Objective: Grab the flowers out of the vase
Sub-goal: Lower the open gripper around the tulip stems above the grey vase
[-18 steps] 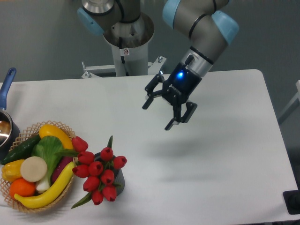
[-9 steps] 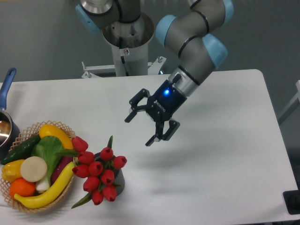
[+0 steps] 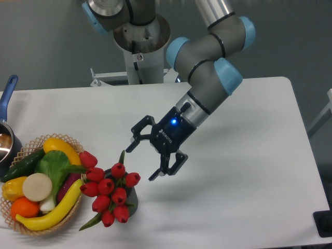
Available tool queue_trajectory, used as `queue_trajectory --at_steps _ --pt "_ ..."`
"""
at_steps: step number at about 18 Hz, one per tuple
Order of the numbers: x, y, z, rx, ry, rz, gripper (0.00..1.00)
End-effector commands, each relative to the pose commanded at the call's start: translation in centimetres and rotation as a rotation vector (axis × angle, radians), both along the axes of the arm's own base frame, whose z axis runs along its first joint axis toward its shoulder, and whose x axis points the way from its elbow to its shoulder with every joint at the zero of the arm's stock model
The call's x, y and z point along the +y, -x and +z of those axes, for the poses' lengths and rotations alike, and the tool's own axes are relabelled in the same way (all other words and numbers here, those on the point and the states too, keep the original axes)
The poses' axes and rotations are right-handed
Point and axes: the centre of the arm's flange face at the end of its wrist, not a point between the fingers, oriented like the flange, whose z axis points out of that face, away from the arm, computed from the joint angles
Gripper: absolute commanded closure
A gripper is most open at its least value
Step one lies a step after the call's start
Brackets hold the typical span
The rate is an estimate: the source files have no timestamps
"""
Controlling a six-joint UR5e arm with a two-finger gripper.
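The flowers (image 3: 108, 189), a bunch of red tulip buds with green stems and leaves, stand in the vase (image 3: 130, 197), a short dark cylinder mostly hidden under the blooms, at the front left of the white table. My gripper (image 3: 141, 162) is open and empty. It hovers just right of and slightly above the flowers, fingers spread toward them, not touching.
A woven basket (image 3: 52, 227) with a banana, pepper, cucumber, orange and other produce sits left of the vase, touching the blooms. A blue-handled pot (image 3: 6, 116) is at the left edge. The robot base (image 3: 140, 46) stands behind the table.
My gripper has moved down and to the left, from mid-table toward the flowers, staying open. The flowers, vase and basket have not moved.
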Motion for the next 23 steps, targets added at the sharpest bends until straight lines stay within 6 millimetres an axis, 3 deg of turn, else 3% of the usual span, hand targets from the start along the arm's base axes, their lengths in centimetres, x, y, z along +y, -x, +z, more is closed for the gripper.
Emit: queue_trajectory --at_steps 13,23 --pt "2.7 -2.3 -0.9 -0.016 0.012 -0.053 0.00" --pt "4.4 -2.6 -2.1 -0.004 0.004 -0.076 0.00"
